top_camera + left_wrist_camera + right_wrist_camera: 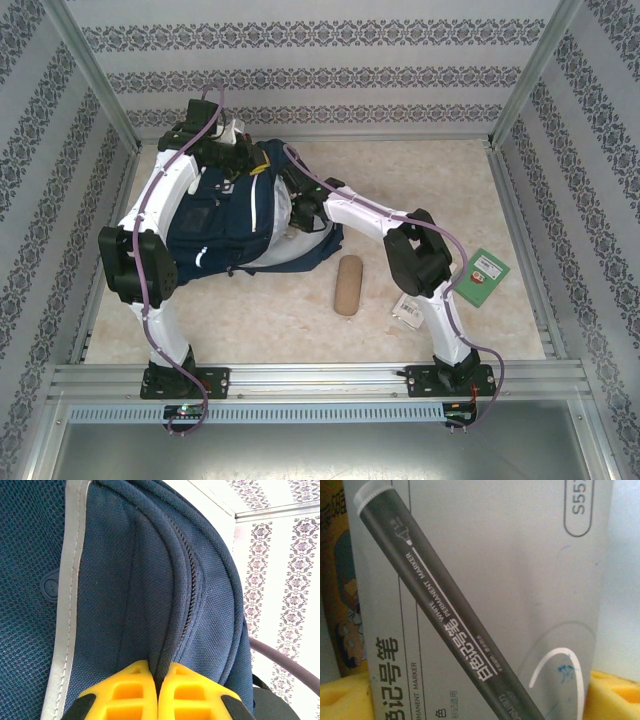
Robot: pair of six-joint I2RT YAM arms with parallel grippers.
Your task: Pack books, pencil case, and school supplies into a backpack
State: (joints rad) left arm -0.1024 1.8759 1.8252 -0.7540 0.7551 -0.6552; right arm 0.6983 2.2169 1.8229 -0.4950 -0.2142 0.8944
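Pinching a fold of the backpack [215, 215] beside its zip [192, 595], the left gripper [158, 670] is clenched, its yellow fingers [130, 690] pressed together with navy fabric caught between them. A pale stripe [67, 605] runs down the mesh panel to the left of that fold. From above, the backpack lies in the far left part of the worktop [440, 190], with the left arm bent over it to reach its far end.

The right arm reaches across from the near edge to the backpack's right side. In the right wrist view, the right gripper [482, 687] stands wide, one yellow finger [345, 695] at each lower corner. A grey box [520, 580] printed with a marker picture sits between them. Its edges lie at or just against the fingers, and I cannot tell whether they press on it or have let go. A yellow book [330, 540] with a cartoon figure shows just behind the box's left edge.

The pencil case [347, 285] lies on the worktop near the middle, just beside the backpack's near right corner and apart from both grippers. The green item [485, 275] lies by the right edge. A small pale packet [410, 308] lies close to the right arm, between the pencil case and the green item, nearer the near edge.
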